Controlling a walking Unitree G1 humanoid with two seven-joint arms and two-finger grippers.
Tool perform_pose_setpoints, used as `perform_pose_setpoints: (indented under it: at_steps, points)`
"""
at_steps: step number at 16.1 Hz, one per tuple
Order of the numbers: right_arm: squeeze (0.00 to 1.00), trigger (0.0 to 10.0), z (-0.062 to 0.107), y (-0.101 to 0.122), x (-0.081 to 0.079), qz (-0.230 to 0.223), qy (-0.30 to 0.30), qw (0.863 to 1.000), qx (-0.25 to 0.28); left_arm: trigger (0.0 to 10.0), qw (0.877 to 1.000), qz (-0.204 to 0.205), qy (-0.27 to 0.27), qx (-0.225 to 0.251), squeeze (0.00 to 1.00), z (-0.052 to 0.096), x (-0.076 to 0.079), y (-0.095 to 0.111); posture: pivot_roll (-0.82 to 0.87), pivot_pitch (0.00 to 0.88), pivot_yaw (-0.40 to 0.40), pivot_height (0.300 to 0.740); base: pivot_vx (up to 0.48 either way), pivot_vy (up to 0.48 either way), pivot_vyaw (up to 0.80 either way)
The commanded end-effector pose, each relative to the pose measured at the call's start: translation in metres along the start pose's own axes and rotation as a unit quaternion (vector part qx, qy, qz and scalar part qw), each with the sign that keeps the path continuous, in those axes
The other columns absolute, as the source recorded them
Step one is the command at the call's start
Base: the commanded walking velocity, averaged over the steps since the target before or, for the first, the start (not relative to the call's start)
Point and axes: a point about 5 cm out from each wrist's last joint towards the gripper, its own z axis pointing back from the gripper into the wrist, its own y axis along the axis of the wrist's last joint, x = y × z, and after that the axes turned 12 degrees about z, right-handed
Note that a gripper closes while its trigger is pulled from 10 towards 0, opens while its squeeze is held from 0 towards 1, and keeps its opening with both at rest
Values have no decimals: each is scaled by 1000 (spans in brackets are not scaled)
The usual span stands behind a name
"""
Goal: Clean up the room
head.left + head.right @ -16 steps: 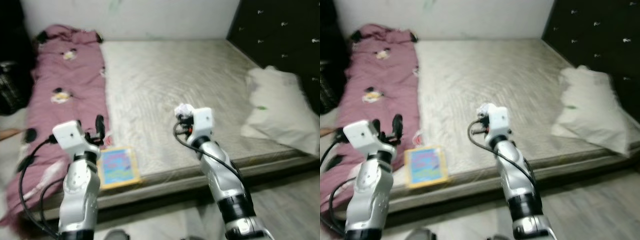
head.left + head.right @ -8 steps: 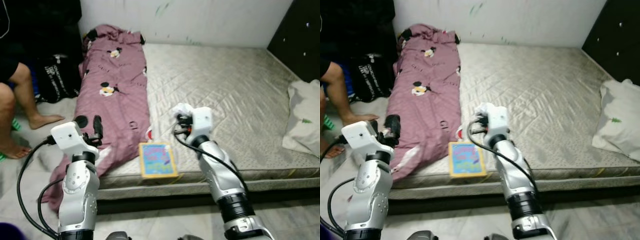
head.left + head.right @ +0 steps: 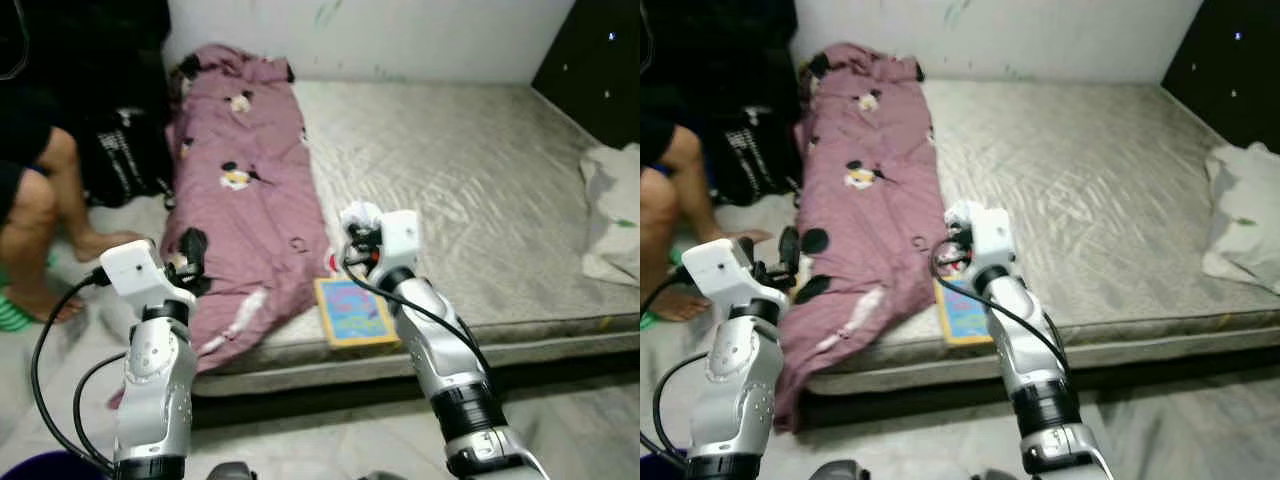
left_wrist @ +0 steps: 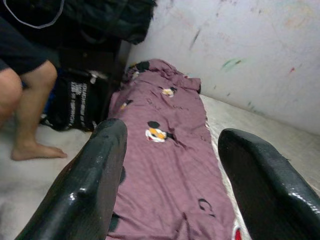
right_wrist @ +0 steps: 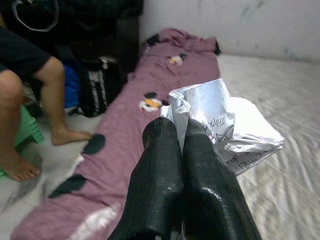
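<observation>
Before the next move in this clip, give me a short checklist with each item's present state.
1. Right gripper has its load: ok, the fingers are shut on a crumpled silver wrapper.
2. Left gripper free for another pick: ok, fingers open, nothing between them.
3. More clutter within sight: ok, a colourful book lies at the mattress edge beside the pink blanket.
4. Path on the left side: not ok, a person's legs are beside the bed near a black bag.
5. Place to drop the wrapper: cannot tell.
</observation>
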Motion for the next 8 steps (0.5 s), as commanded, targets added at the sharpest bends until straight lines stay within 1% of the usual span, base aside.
perform_pose_setpoints:
  at_steps: [1,3,4,6,7,8]
  points:
    - [0,10000,4,-7,12,8,-14,1000,-12,10000,1000,0,-10,7,0,-3,9,2,104,0,-44,740,0,480,0]
    - [0,10000,2,-5,10,19,-4,1000,-9,10000,1000,-2,-6,18,0,-7,10,9,107,0,-45,740,0,0,0]
    - [0,10000,1,1,7,42,11,999,5,10000,999,-9,-3,33,0,-9,12,16,111,0,-47,740,0,0,0]
    - [0,10000,0,7,6,54,15,998,17,10000,999,-11,-5,49,0,-10,17,25,123,0,-51,740,0,0,0]
    - [0,10000,-1,7,6,54,15,998,17,10000,999,-11,-1,49,0,-8,16,26,129,5,-49,740,0,0,475]
    - [0,10000,-1,6,6,50,14,999,14,10000,999,-19,2,44,0,-6,14,23,129,6,-48,740,0,0,744]
